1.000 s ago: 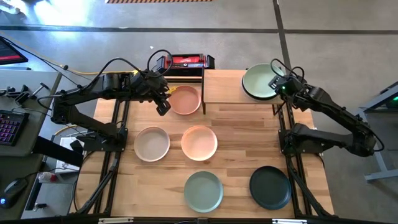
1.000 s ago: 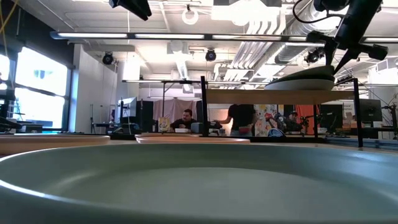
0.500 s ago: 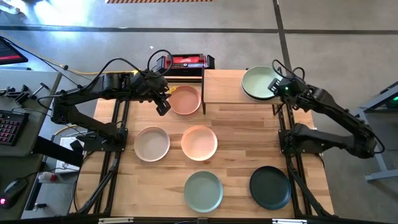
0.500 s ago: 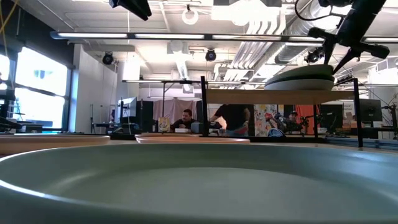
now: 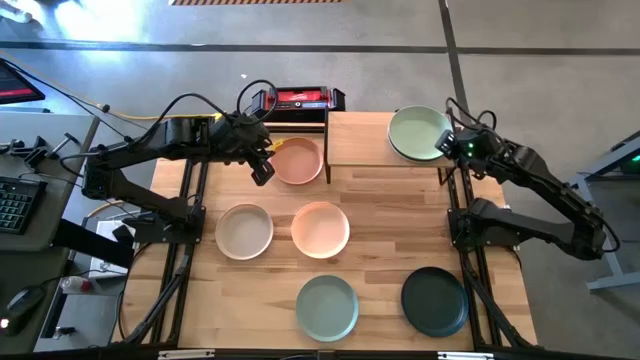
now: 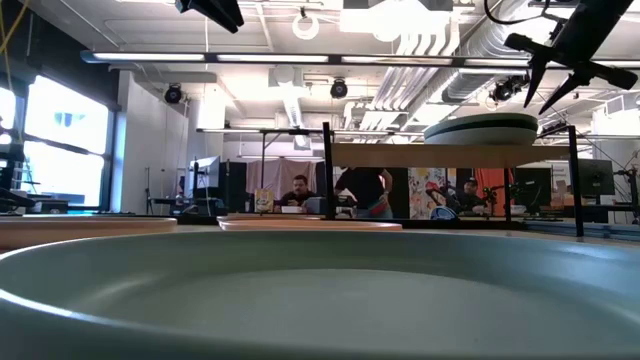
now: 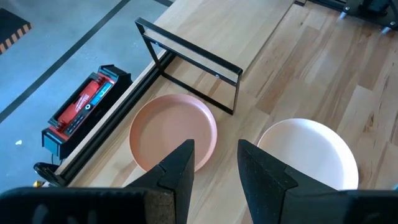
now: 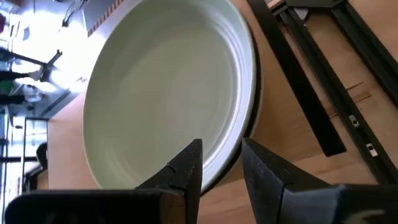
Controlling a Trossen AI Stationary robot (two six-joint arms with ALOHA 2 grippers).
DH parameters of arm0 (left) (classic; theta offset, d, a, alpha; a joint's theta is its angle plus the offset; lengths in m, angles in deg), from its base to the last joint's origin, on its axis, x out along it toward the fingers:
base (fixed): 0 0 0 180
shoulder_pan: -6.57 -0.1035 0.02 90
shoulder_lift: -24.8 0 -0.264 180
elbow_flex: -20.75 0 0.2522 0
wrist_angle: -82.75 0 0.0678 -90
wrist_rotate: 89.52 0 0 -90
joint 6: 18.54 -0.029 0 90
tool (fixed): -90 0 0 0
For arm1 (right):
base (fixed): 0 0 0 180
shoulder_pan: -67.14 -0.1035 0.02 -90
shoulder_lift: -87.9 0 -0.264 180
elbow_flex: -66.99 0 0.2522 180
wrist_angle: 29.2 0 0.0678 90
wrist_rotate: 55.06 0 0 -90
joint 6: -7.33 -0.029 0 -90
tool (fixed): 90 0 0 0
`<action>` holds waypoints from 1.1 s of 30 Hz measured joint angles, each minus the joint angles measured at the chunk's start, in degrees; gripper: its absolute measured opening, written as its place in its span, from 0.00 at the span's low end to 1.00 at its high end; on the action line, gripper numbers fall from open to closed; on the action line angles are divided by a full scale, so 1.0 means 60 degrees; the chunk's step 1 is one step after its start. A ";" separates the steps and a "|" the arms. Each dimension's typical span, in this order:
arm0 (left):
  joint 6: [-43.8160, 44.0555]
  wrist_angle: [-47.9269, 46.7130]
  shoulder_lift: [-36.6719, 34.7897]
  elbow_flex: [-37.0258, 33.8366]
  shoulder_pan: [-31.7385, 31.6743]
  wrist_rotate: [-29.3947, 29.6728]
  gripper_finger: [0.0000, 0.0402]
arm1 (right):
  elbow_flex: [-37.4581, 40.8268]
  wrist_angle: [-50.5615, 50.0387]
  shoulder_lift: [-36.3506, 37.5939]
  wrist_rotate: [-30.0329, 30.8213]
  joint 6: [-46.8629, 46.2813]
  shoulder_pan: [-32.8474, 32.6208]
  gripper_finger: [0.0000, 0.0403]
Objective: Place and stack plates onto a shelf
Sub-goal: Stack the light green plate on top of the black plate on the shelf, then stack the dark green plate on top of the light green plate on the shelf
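A light green plate [image 5: 417, 133] lies level on a darker plate [image 6: 480, 135] at the right end of the shelf [image 5: 355, 140]. My right gripper [image 6: 540, 100] hangs open just above and beside this stack's right rim, with its fingers clear of it; the right wrist view shows the green plate [image 8: 168, 93] ahead of the open fingers. My left gripper [image 5: 262, 170] waits open above the left rim of the terracotta pink plate [image 5: 297, 160], which rests on the table beside the shelf.
On the table lie a cream plate [image 5: 244, 231], a peach plate [image 5: 320, 229], a sage plate [image 5: 327, 306] and a dark plate [image 5: 434, 300]. A red and black box [image 5: 300, 98] sits at the far edge. The shelf's left half is bare.
My right gripper has opened, let go of the light green plate's right rim, and drawn back a little. The plate, tilted a second ago, now lies level on the plate beneath it.
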 joint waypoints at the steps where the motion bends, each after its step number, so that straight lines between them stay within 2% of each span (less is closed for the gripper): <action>1: 0.0007 0.0000 0.0000 0.0000 0.0000 0.0000 0.28 | 0.0000 0.0008 0.0008 -0.0112 0.0116 0.0000 0.24; 5: 0.0007 -0.0004 0.0000 0.0000 0.0000 -0.0002 0.28 | 0.0000 0.0131 0.0012 -0.1408 0.0752 0.0000 0.24; 11: 0.0000 -0.0004 0.0000 0.0000 0.0000 -0.0498 0.28 | 0.0000 0.0269 0.0009 -0.5319 0.1851 -0.0069 0.23; 14: 0.0012 -0.0006 0.0000 0.0000 0.0000 -0.0790 0.28 | 0.0000 0.0272 0.0001 -0.6424 0.2058 -0.0464 0.23; 22: 0.0669 -0.0233 0.0000 0.0000 0.0015 -0.1652 0.28 | 0.0000 0.0370 -0.0048 -0.6591 0.1340 -0.2664 0.23; 26: 0.0885 -0.0753 0.0000 0.0000 0.0152 -0.1898 0.28 | 0.0000 0.0999 -0.0265 -0.6207 0.0959 -0.4192 0.23; 33: 0.0925 -0.1089 0.0000 0.0000 0.0597 -0.1905 0.28 | -0.0004 0.2165 -0.1259 -0.5064 0.1204 -0.6596 0.23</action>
